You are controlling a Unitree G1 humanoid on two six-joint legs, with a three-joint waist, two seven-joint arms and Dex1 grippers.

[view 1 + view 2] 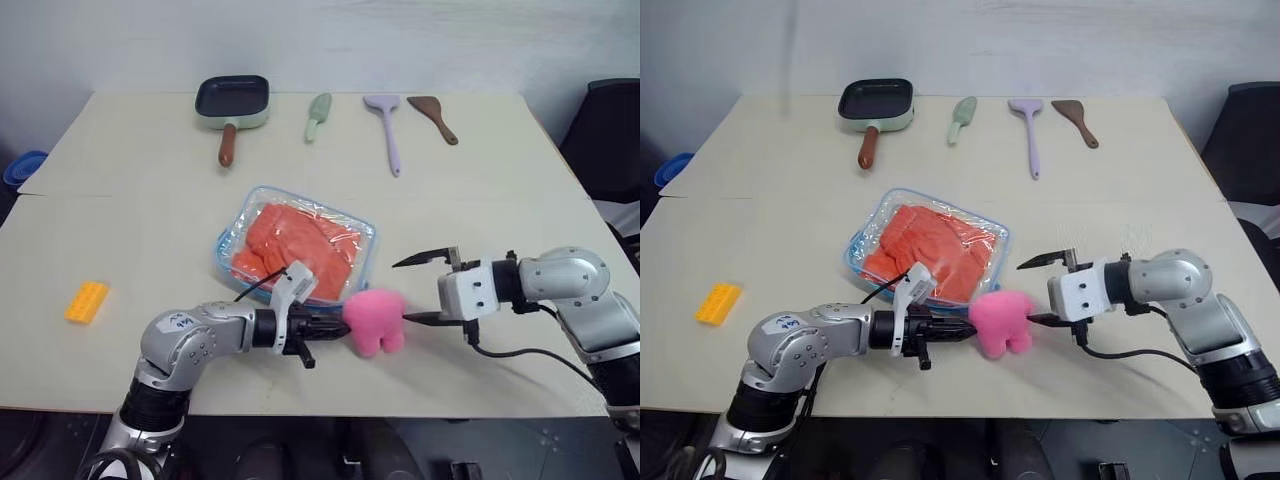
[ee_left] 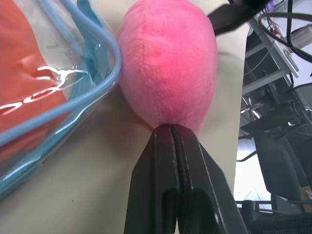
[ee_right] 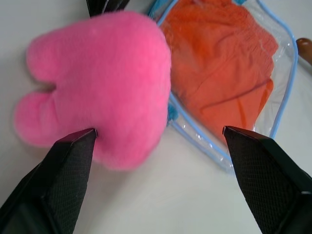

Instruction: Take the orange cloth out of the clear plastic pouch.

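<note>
Still clearing the way: the left gripper (image 1: 330,325), clenched empty against the pink plush toy (image 1: 375,321), and the right gripper (image 1: 425,290), spread wide, flank it, the orange cloth (image 1: 296,244) inside the clear plastic pouch (image 1: 231,236) just beyond, awaiting a pouch grasp.

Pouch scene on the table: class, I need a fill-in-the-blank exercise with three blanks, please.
1. The orange cloth lies inside the clear plastic ____.
2. The left claw is shut, its tip against the ____ plush toy.
3. The right claw stands ____ beside that toy.

Missing words: pouch; pink; open
</note>
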